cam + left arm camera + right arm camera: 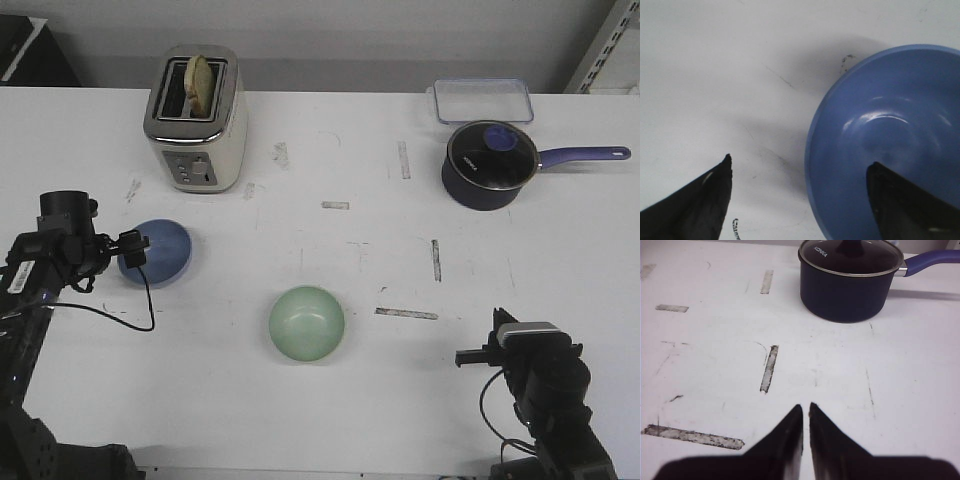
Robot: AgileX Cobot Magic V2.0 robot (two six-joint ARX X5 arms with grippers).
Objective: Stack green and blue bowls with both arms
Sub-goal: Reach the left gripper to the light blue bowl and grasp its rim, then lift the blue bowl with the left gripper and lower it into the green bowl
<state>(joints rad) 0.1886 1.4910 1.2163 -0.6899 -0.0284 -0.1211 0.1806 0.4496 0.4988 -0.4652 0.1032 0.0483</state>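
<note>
We see one bowl (pixel 157 252) far left on the counter (pixel 400 400), the other bowl (pixel 307 323) nearer us, centre.

left gripper (pixel 799 197) jaws spread wide apart above the white table (pixel 715 75); one finger (pixel 695 205) is over bare table, the other over the inside of the blue bowl (pixel 880 130), straddling its rim

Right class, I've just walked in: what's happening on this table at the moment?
The left gripper is open astride the rim of the blue bowl, one finger over its inside, ready to grasp. The green bowl sits alone mid-table, unstacked. The right gripper is shut, holding nothing, away from both bowls.
</note>
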